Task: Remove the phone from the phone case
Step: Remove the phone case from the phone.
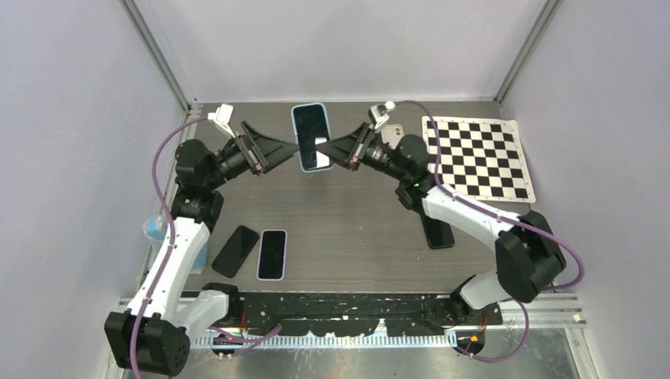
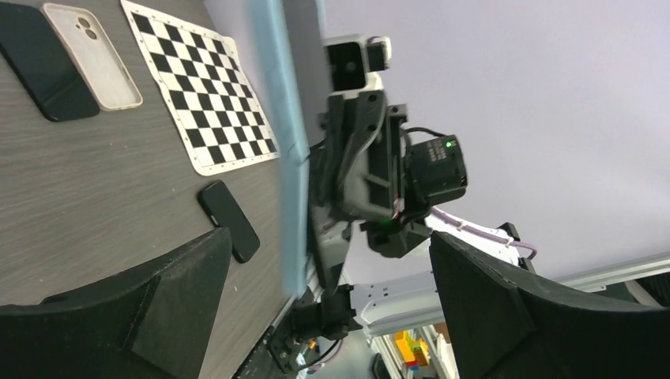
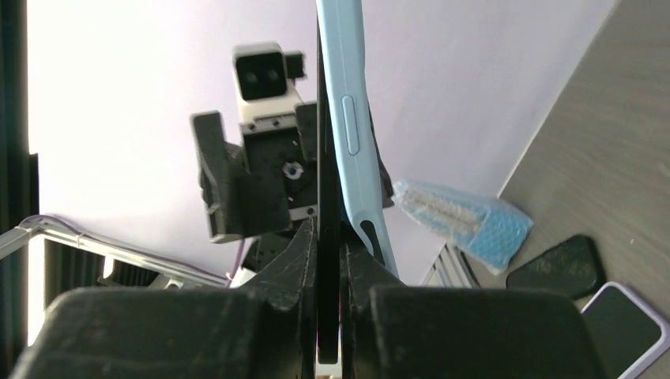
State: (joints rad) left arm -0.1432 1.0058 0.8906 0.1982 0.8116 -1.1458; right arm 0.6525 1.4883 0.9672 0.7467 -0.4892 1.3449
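Right wrist: phone (image 3: 323, 142) pinched edge-on within right tool (image 3: 328, 264); case (image 3: 353, 118) alongside.

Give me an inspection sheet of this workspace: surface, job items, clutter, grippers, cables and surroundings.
Surface: dark wood-grain table.
Job's things: phone in blue case, raised; case seems to part at the gripped end.
Clutter: dark phone, white-edged phone, third phone at right, spare case, checkerboard, blue bag.
Grippers: left gripper open beside the phone; right gripper shut on phone.
Cables: purple cable on each arm.
Surroundings: plain walls, metal frame.
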